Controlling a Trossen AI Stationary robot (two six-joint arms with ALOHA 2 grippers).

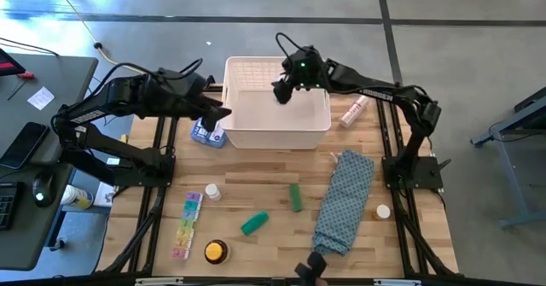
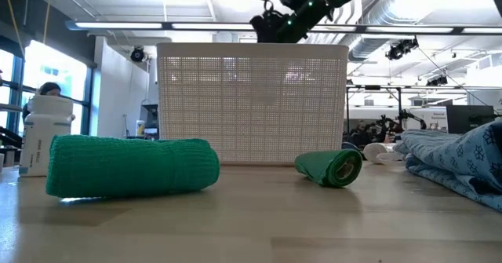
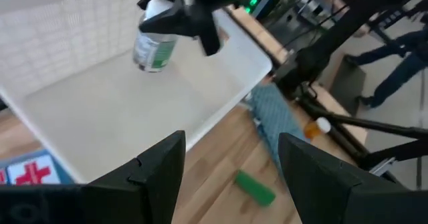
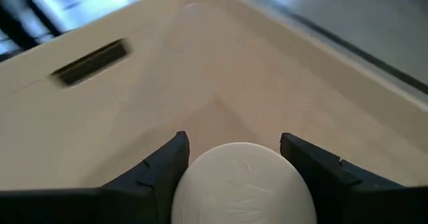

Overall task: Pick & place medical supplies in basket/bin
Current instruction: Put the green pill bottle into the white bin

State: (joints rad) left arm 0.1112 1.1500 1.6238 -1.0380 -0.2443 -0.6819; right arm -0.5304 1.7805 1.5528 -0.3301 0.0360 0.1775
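Observation:
The white lattice basket (image 1: 317, 125) stands at the table's far middle. Over its inside hangs my right gripper (image 1: 282, 92), shut on a white-capped bottle (image 3: 153, 48) with a green label. My left gripper (image 3: 231, 177) stands open just off the basket's left wall, nothing between its fingers. On the table lie the red-cross pack (image 1: 207, 134), the pill organiser (image 1: 186, 226), another capped bottle (image 1: 212, 192), two green tubes (image 1: 295, 196) (image 1: 254, 224), the yellow tin (image 1: 216, 251) and a pinkish tube (image 1: 353, 111). My right gripper pinches the bottle at its white cap end (image 4: 244, 184) between its two fingers (image 4: 164, 167), one on either side of the cap. The fingers slant down from above. The bottle hangs tilted below them, cap uppermost, clear of the basket's floor (image 3: 114, 110).
A long blue patterned cloth (image 1: 345, 201) lies right of the middle, with a small orange bottle (image 1: 383, 211) beside it. In the low view a green roll (image 2: 129, 165) and a green tube (image 2: 333, 169) lie in front of the basket (image 2: 251, 102). A desk stands left of the table.

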